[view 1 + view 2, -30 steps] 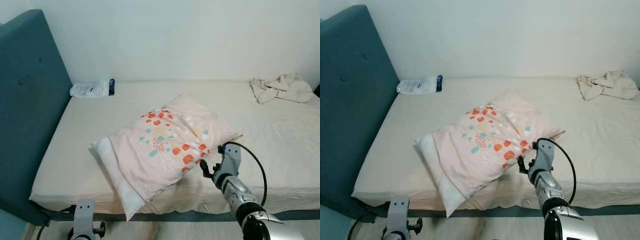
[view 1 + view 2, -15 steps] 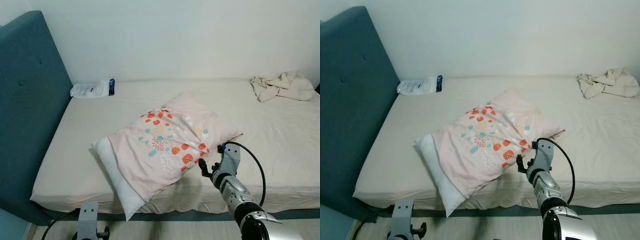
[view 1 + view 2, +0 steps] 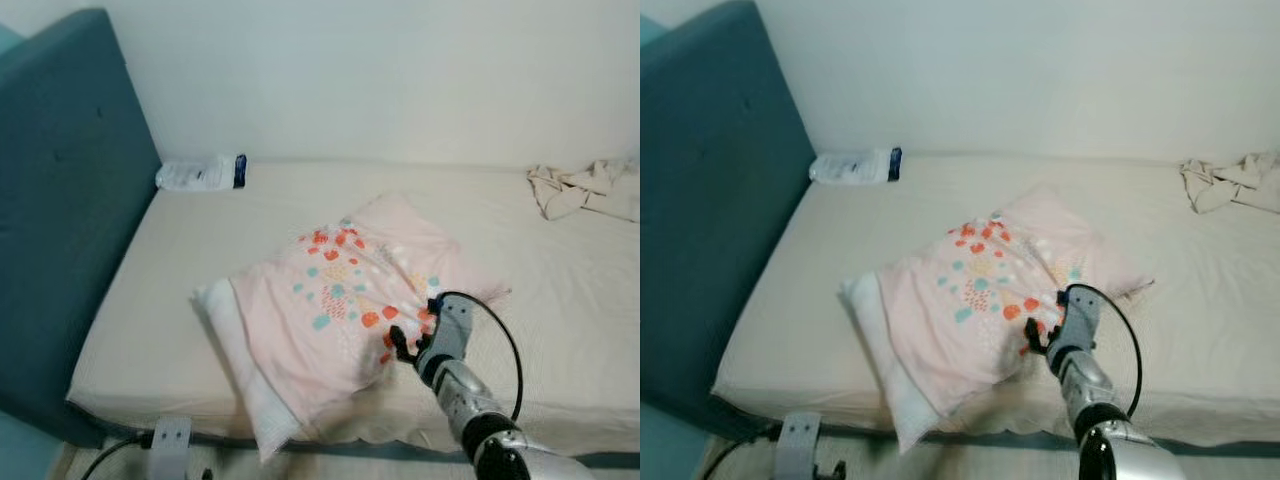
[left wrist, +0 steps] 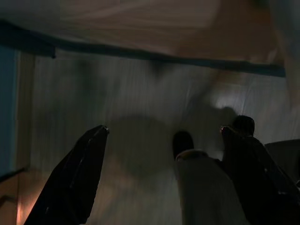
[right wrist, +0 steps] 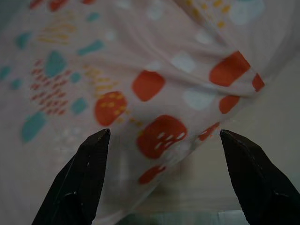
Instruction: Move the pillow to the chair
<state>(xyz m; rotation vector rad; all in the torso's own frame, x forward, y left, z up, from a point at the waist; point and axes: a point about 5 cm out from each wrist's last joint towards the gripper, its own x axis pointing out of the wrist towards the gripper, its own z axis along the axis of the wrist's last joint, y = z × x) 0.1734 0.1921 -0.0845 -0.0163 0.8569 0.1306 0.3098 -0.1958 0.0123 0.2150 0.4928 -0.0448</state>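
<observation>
A pale pink pillow (image 3: 340, 300) printed with red and teal spots lies slanted on the bed, its white end (image 3: 245, 375) hanging near the front edge. My right gripper (image 3: 405, 345) is open at the pillow's near right edge, its fingers (image 5: 84, 178) spread on either side of the spotted fabric (image 5: 154, 103) in the right wrist view. My left gripper (image 4: 164, 140) hangs open low beside the bed, pointing at the wooden floor (image 4: 117, 108).
The bed (image 3: 560, 330) has a cream sheet and a tall teal headboard (image 3: 60, 220) on the left. A white packet (image 3: 198, 173) lies at the back left by the wall. Crumpled beige cloth (image 3: 590, 188) sits at the back right.
The camera has shifted, so the whole scene sits further right and looks blurred. My right gripper has closed in on the pillow's edge and now reaches over the fabric.
</observation>
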